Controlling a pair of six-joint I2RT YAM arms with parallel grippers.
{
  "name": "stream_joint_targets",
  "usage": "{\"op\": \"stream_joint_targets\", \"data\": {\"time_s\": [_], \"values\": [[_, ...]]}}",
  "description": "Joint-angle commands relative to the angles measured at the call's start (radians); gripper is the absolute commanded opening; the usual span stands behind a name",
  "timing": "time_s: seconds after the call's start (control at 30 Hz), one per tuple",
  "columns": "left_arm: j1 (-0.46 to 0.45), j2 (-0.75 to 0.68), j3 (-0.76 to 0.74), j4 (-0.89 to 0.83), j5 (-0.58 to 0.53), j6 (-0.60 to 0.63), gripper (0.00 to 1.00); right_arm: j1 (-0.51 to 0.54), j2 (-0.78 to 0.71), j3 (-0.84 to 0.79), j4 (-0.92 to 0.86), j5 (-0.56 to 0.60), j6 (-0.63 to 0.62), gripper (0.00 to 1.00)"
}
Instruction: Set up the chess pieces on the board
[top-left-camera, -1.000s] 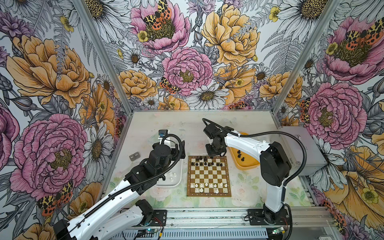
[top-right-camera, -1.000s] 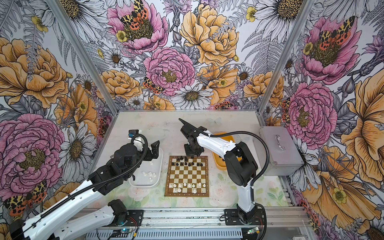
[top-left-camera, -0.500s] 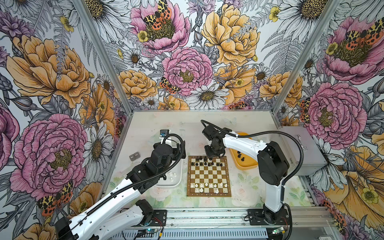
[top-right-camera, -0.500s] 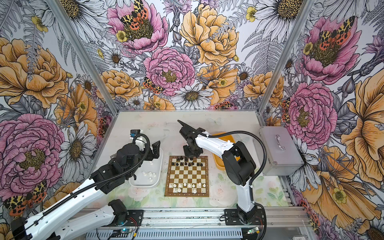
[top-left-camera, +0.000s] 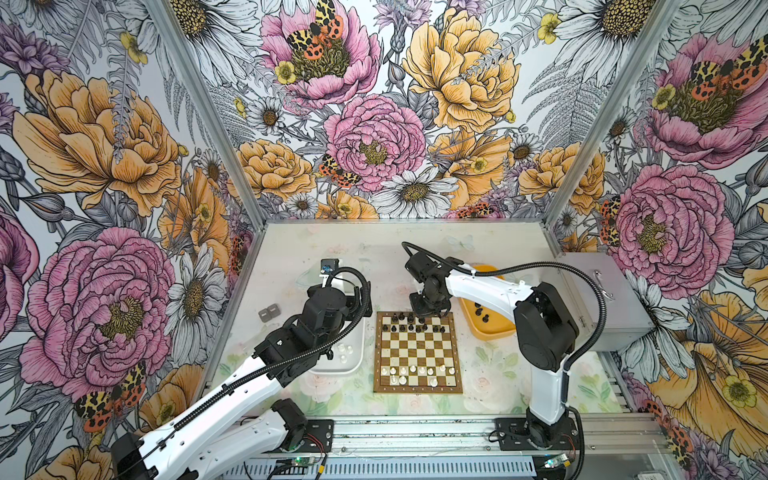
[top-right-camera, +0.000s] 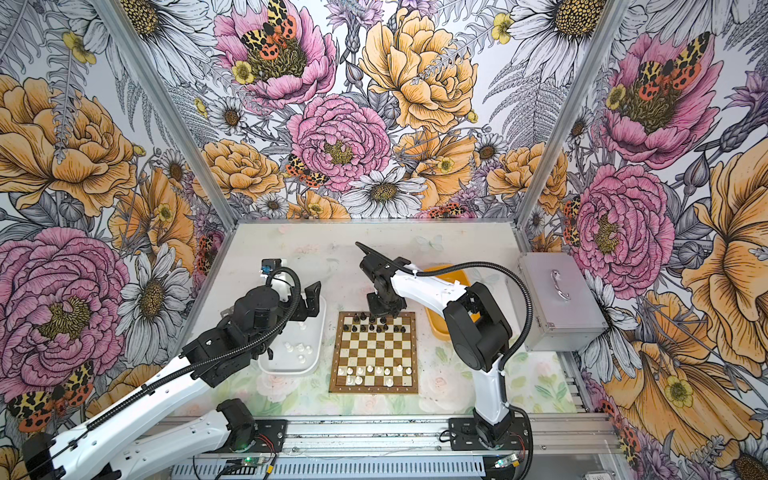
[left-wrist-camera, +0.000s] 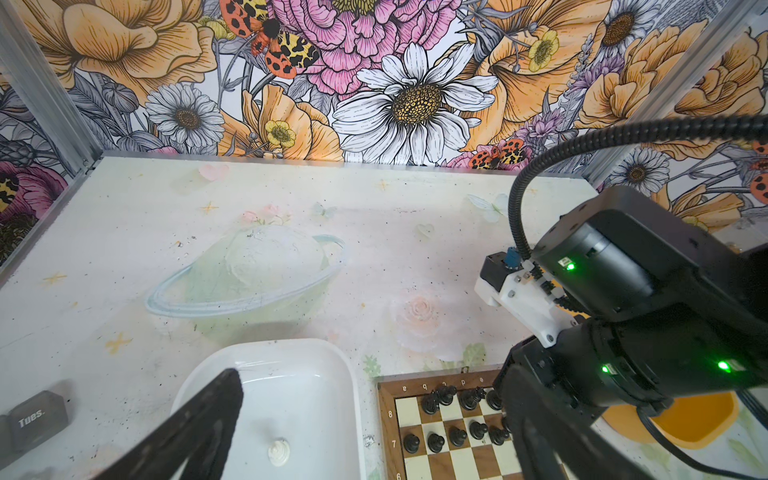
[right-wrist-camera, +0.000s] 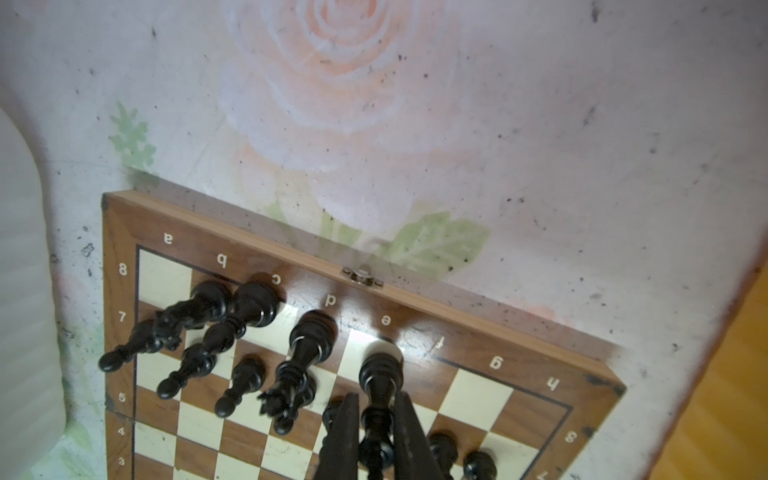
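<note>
Moved: right arm (top-left-camera: 486, 286), slightly leftward.
Right gripper (right-wrist-camera: 376, 399): pinching black piece (right-wrist-camera: 380, 372).
Left gripper (top-right-camera: 309, 303): wide, empty.
Board (top-left-camera: 417, 351): both sides part-filled.

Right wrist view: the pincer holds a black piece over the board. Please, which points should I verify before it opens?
1. Right pincer shut on the black chess piece: ok.
2. Its base over the back-row e square of the board: ok.
3. Base resting flat on that square: cannot tell.
4. Black queen in file d apart from the fingers: ok.
5. Left pincer open, above the white tray, off the board: ok.
6. All black pieces placed: not ok; some lie in the yellow tray.
</note>
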Motion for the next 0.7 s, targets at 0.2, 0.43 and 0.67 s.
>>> {"op": "stream_joint_targets", "data": {"time_s": [0.2, 0.43, 0.67], "values": [[-0.006, -0.001, 0.024, -0.01, -0.015, -0.007, 0.99, 0.014, 0.02, 0.019, 0.011, -0.014, -0.003, 0.11], [-0.007, -0.022, 0.009, -0.01, -0.02, -0.006, 0.99, 0.018, 0.029, 0.025, 0.011, -0.009, 0.0, 0.12], [-0.007, -0.025, 0.006, -0.009, -0.007, 0.002, 0.99, 0.021, 0.032, 0.034, 0.011, 0.004, 0.002, 0.19]]}}
